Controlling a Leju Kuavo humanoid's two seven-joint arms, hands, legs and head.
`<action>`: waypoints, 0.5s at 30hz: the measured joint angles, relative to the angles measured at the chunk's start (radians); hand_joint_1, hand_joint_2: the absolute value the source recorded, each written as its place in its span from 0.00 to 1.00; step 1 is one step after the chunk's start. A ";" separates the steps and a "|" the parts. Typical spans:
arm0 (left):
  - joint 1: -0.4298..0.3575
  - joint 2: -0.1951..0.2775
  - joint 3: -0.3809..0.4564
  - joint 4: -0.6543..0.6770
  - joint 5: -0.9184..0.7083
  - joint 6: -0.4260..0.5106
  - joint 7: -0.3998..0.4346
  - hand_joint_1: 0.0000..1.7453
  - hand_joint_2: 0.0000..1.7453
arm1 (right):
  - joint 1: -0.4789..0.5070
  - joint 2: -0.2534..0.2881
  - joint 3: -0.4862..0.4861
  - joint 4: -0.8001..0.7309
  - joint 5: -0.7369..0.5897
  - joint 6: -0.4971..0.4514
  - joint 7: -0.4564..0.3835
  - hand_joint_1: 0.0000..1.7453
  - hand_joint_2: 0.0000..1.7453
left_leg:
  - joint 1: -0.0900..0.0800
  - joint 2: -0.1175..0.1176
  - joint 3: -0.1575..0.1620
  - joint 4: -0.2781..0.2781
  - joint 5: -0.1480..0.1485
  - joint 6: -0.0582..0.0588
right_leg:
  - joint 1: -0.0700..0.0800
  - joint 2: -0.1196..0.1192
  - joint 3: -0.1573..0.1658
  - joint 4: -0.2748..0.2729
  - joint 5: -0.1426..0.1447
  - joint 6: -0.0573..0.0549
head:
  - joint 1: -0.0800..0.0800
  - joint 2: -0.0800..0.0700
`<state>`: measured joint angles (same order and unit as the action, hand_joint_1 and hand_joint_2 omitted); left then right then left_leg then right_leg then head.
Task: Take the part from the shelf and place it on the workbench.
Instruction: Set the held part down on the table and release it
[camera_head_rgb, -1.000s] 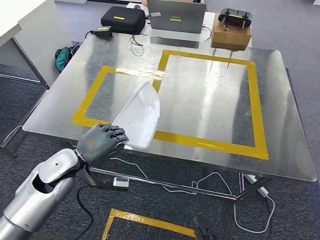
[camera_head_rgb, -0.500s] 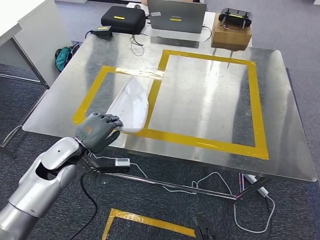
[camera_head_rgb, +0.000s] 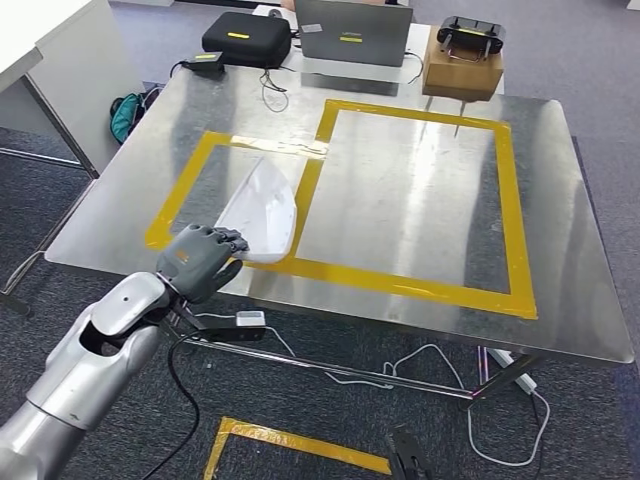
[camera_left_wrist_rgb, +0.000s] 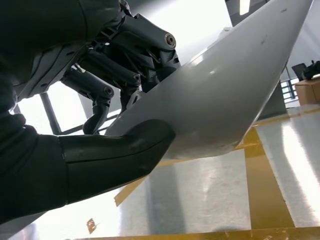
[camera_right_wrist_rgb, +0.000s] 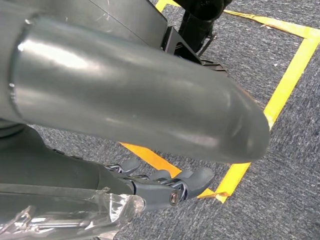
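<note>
Over the near left corner of the steel workbench (camera_head_rgb: 423, 190), the left hand (camera_head_rgb: 198, 262) grips the white curved part (camera_head_rgb: 259, 213) at its near end; in the left wrist view the thumb (camera_left_wrist_rgb: 117, 157) presses under the shell (camera_left_wrist_rgb: 226, 95) and the darker fingers (camera_left_wrist_rgb: 124, 75) clamp on its upper side. The part lies across the near strip of the smaller yellow tape frame (camera_head_rgb: 189, 180), and its far end points into that frame. From the wrist view its lower edge seems to be just above the metal, but you cannot tell for sure whether it touches. For this step, I think you should lower the wrist slowly until the lower edge sits on the table, and only then let the fingers spread. The shell is smooth and rounded, so it may rock or slide on the polished steel if you release it too high or tilted. Keep it level, and take the hand out toward the near side, low and straight, so the thumb does not drag the part over the table edge. The right hand (camera_right_wrist_rgb: 166, 187) hangs over the grey carpet (camera_right_wrist_rgb: 286, 165) beside a yellow floor marking (camera_right_wrist_rgb: 264, 115); it holds nothing, with its fingers loosely curled.
</note>
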<state>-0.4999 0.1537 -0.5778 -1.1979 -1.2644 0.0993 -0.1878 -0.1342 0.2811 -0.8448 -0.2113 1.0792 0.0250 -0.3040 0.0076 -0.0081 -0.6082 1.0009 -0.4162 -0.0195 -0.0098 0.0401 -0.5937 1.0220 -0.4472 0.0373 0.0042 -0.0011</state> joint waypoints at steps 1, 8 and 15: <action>-0.003 -0.003 0.001 0.004 -0.003 -0.003 0.008 0.83 1.00 | 0.000 0.000 0.000 0.000 -0.001 0.000 0.000 0.00 0.00 | 0.000 0.000 0.000 0.000 0.000 0.000 | 0.000 0.000 0.000 0.000 0.000 0.000 | 0.000 0.000; -0.025 -0.031 0.012 0.041 -0.019 -0.007 0.032 0.83 1.00 | 0.000 0.000 0.010 0.000 -0.018 0.001 0.003 0.00 0.00 | 0.000 0.000 0.000 0.000 0.000 0.000 | 0.000 0.000 0.000 0.000 0.000 0.000 | 0.000 0.000; -0.039 -0.045 0.014 0.076 -0.033 -0.014 0.034 0.83 1.00 | 0.000 0.000 0.020 0.000 -0.020 0.010 0.006 0.00 0.00 | 0.000 0.000 0.000 0.000 0.000 0.000 | 0.000 0.000 0.000 0.000 0.000 0.000 | 0.000 0.000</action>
<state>-0.5388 0.1086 -0.5643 -1.1223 -1.2969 0.0853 -0.1541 -0.1341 0.2813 -0.8250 -0.2113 1.0592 0.0346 -0.2983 0.0075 -0.0082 -0.6084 1.0009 -0.4162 -0.0195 -0.0098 0.0402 -0.5937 1.0220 -0.4470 0.0376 0.0043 -0.0011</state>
